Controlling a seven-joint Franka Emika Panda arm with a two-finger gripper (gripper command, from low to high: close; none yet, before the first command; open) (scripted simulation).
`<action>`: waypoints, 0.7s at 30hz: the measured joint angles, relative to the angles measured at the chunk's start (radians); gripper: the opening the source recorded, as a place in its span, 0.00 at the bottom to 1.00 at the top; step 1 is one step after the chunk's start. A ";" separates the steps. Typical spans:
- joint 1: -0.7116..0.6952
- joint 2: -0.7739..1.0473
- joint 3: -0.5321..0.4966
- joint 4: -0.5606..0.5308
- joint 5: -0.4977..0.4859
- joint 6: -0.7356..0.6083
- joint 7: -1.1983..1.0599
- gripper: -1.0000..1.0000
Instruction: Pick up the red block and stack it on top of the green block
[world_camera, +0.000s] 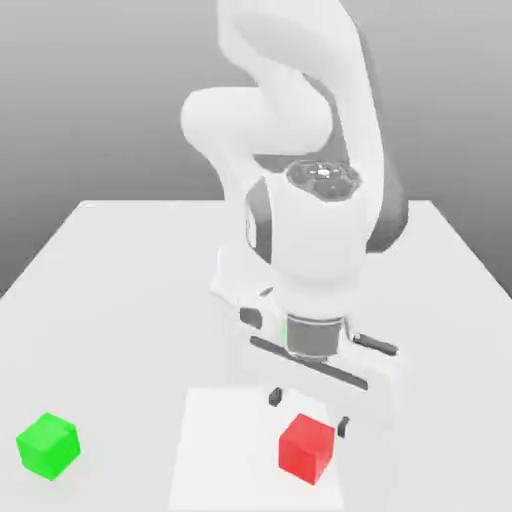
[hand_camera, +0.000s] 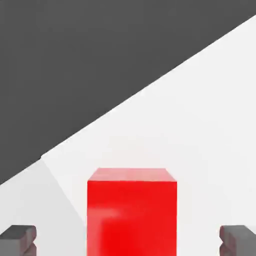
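- Red block (world_camera: 306, 447) sits closest to the exterior camera, on the white surface (world_camera: 130, 280) near its front edge, a little toward the exterior view's right.
- Green block (world_camera: 47, 445) rests well apart from it, close to the front corner on the exterior view's left, untouched.
- End effector (world_camera: 310, 412) hangs just above the red block, released, its two dark fingertips (hand_camera: 18, 239) spread wide on either side of the cube and not touching it.
- Doing this step well likely means lowering straight down until the pads flank the cube's middle, keeping it centred, then closing evenly so it does not twist or skid.
- From the hand view, the cube looks squarely centred between the fingertips; the exterior view adds the green block's place and the white arm (world_camera: 290, 120) overhead.
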 joint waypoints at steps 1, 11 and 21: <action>0.016 0.036 -0.019 0.005 -0.018 0.030 0.013 0.50; 0.003 -0.002 -0.002 -0.001 0.002 0.000 0.000 0.00; -0.207 -0.138 -0.119 0.054 0.132 -0.188 -0.155 0.00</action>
